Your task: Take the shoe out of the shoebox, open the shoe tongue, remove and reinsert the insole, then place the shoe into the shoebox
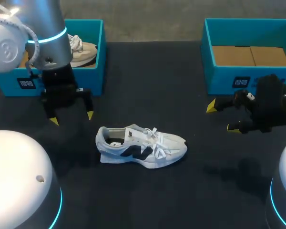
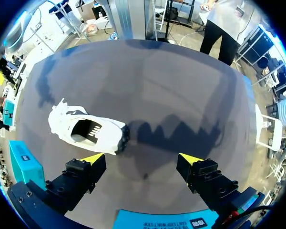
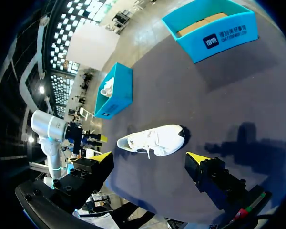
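Stretching across the frame, the dark worktop (image 1: pixel 148 86) carries a teal shoebox (image 1: pixel 97 57) at upper left, holding a pale shoe (image 1: pixel 83 50), and a second shoebox (image 1: pixel 250 78) at upper right. The white sneaker (image 1: pixel 140 145) lies at centre, outside both. The left pincer (image 1: pixel 71 118) and right pincer (image 1: pixel 222 117) hang released and empty.

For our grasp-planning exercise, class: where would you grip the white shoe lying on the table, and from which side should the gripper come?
Probably the heel collar of the shoe, from above with the left gripper: the shoe stands upright with its opening upward and heel toward that arm, so one finger could go inside the rim, one outside.
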`<state>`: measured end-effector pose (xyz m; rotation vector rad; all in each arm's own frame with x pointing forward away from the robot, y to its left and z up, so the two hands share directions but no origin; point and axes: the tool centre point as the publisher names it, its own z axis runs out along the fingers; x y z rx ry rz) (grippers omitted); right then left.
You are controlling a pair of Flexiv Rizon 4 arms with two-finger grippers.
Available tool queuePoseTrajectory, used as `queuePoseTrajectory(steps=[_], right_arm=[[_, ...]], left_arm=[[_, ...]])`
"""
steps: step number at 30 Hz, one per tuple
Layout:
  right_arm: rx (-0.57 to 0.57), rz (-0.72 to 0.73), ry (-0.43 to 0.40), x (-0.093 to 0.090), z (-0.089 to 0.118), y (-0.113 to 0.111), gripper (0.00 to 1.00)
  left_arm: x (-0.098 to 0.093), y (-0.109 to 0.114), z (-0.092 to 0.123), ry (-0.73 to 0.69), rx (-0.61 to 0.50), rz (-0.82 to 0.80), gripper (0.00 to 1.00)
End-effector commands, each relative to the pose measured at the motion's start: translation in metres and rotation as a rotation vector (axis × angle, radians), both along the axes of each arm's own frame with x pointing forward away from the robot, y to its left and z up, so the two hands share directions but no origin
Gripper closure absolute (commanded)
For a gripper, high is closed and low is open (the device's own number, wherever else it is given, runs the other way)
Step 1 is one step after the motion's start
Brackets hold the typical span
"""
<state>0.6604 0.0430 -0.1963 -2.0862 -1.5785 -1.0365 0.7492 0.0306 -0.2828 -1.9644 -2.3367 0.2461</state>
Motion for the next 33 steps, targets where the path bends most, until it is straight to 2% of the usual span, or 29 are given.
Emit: queuePoseTrajectory(steps=[1, 4, 7, 13, 18, 25, 28, 29, 33], right_arm=[[-0.003, -0.004, -0.001, -0.002, -0.001, 0.001, 0.00], [-0.003, -0.004, -0.001, -0.002, -0.001, 0.001, 0.00], [-0.003, -0.004, -0.001, -0.002, -0.001, 0.001, 0.00], [-0.003, -0.004, -0.001, -0.002, -0.001, 0.001, 0.00], [-0.003, -0.004, -0.001, -0.002, -0.001, 0.001, 0.00], [-0.003, -0.004, -0.001, -0.002, -0.001, 0.001, 0.00], [-0.003, -0.004, -0.001, -0.002, -0.001, 0.001, 0.00], [-0.003, -0.004, -0.001, -0.002, -0.001, 0.001, 0.00], [-0.003, -0.004, -0.001, -0.002, -0.001, 0.001, 0.00]], left_arm=[[0.000, 0.000, 0.000, -0.001, 0.001, 0.000, 0.00], [0.000, 0.000, 0.000, -0.001, 0.001, 0.000, 0.00], [0.001, 0.000, -0.008, 0.145, -0.046, 0.139, 0.00], [-0.004, 0.011, -0.011, 0.310, -0.231, 0.379, 0.00], [-0.005, 0.028, -0.011, 0.399, -0.339, 0.603, 0.00], [-0.005, 0.036, -0.021, 0.534, -0.487, 0.824, 0.00], [-0.007, 0.038, -0.023, 0.560, -0.513, 0.880, 0.00], [-0.007, 0.039, -0.023, 0.514, -0.497, 0.903, 0.00], [-0.007, 0.040, -0.023, 0.507, -0.502, 0.908, 0.00]])
